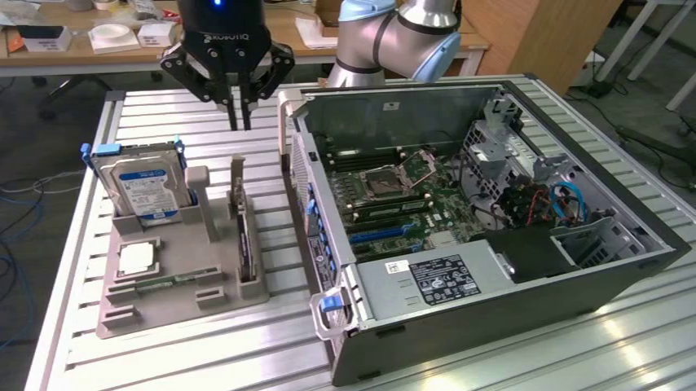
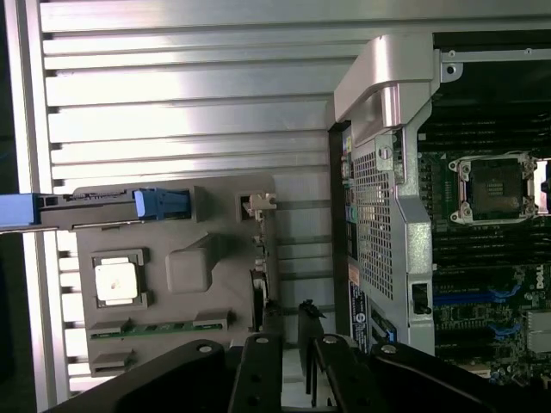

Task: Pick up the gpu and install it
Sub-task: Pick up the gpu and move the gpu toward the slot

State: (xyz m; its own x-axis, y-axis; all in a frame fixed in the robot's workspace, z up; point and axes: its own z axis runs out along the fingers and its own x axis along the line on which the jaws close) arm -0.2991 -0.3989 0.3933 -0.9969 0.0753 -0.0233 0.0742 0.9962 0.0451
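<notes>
Hand point(image 1: 240, 120) near one gpu point(image 1: 247, 238), one hard drive point(image 1: 138, 186)

End effector point(image 1: 240, 124) aloft, narrowly parted

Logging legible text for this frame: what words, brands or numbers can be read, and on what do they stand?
"ROBOTIQ": in white on the housing of the black gripper.
Blue-and-white label on the silver hard drive standing in the holder: print too small to read.
White label on the grey power supply box in the computer case: too small to read.
Besides "DELL" on the motherboard, nothing else is legible.
</notes>
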